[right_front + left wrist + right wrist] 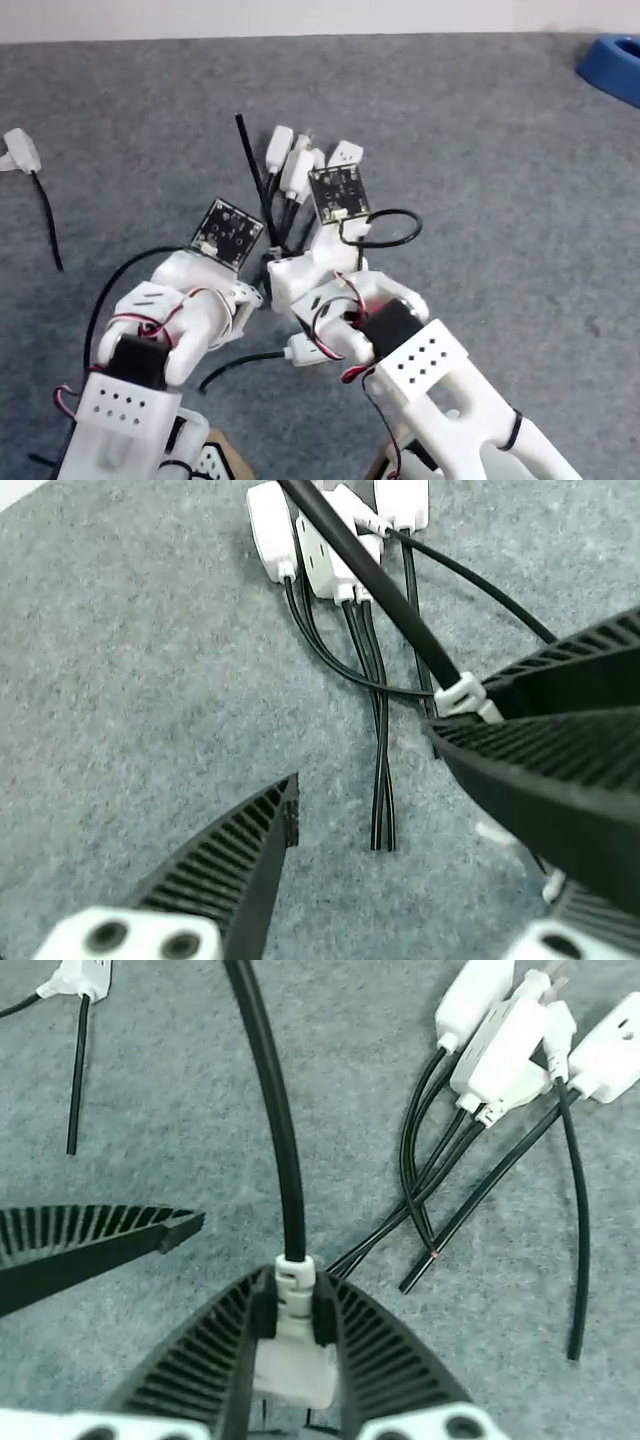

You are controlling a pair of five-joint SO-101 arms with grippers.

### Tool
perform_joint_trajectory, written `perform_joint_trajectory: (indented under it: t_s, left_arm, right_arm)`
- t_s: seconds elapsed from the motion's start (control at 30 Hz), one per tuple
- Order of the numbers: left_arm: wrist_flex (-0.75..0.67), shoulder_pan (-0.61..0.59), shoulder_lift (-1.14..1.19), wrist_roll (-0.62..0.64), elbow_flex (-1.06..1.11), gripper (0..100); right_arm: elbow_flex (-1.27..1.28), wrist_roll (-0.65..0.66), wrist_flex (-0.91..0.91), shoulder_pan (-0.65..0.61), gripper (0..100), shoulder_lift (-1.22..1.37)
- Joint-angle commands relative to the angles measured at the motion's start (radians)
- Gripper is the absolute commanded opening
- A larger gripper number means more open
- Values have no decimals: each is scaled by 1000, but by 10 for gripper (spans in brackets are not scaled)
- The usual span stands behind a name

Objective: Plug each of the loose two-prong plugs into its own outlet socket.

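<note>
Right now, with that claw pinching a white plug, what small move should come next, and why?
Probably the right gripper should carry its white plug forward toward the cluster of white sockets and plugs. It is shut on the plug, whose black cord runs ahead. The plug sits apart from that cluster, so it is not yet mated.

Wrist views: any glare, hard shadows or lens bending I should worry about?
Left wrist view: even light, only soft shadows beside the cords, white connectors bright but no glare. Right wrist view: same flat light; the held cord bows above the right tool, though it runs nearly straight in the high view, so probably lens bending.
</note>
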Motion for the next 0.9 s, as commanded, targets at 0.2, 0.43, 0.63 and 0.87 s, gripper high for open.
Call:
perform_joint_trajectory:
  t_s: [0.2,0.43,0.63,0.87]
  left_arm:
    - [-120,-81,140,3,-21,407]
    - [-120,-81,145,3,-24,407]
    - [-120,-82,145,3,-24,407]
    - [-115,-108,145,3,-31,407]
  right_arm:
    - [-70,51,102,39,6,-33]
    - [-205,167,305,119,6,-35]
    - [-217,204,410,136,6,-35]
    - [-217,198,435,139,6,-35]
